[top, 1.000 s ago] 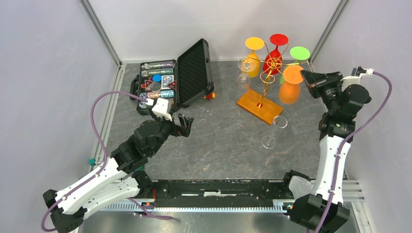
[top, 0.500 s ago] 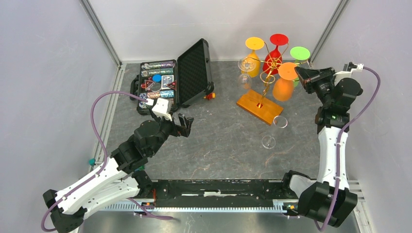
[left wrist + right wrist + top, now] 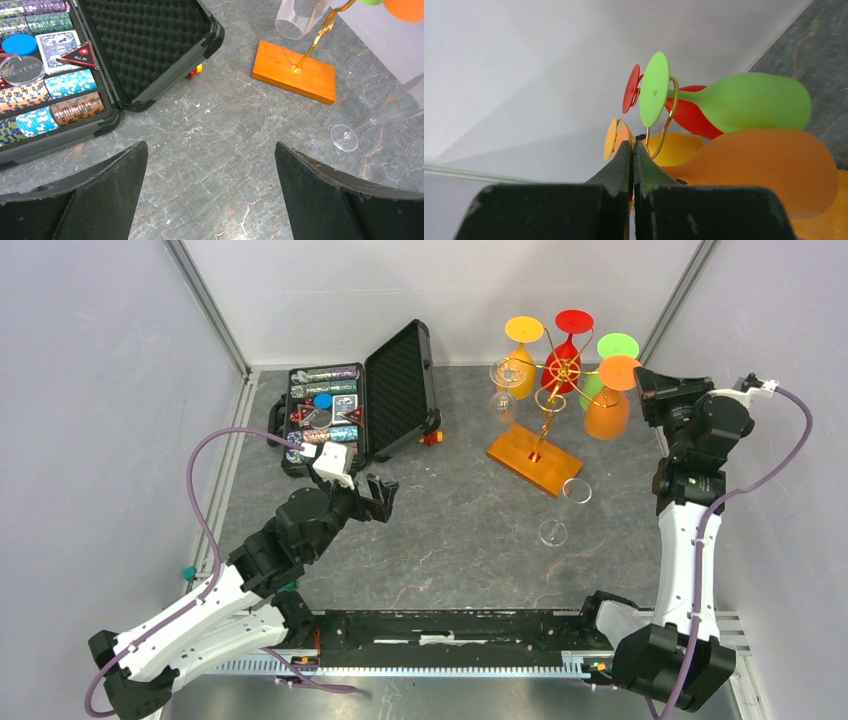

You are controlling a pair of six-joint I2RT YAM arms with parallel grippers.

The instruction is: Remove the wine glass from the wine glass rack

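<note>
Gold rack (image 3: 548, 420) (orange-brown base (image 3: 535, 458)), orange glass (image 3: 606, 412), red glass (image 3: 565, 350), green glass (image 3: 618, 345); grey veined table (image 3: 450, 530)

— How's the light?
— Bright and even from overhead, with faint shadows on my table (image 3: 470, 530).
— Focus?
— My right fingers (image 3: 616, 167) loom dark and blurred, and the orange wine glass (image 3: 769, 170) looks soft.

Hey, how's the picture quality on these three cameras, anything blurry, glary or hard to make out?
Top external: even light, soft shadows, sharp, though the clear glass standing on the table is faint. Left wrist: crisp stone and chips, the left gripper just dark shapes. Right wrist: the close orange wine glass looks soft, the green wine glass sharper.
</note>
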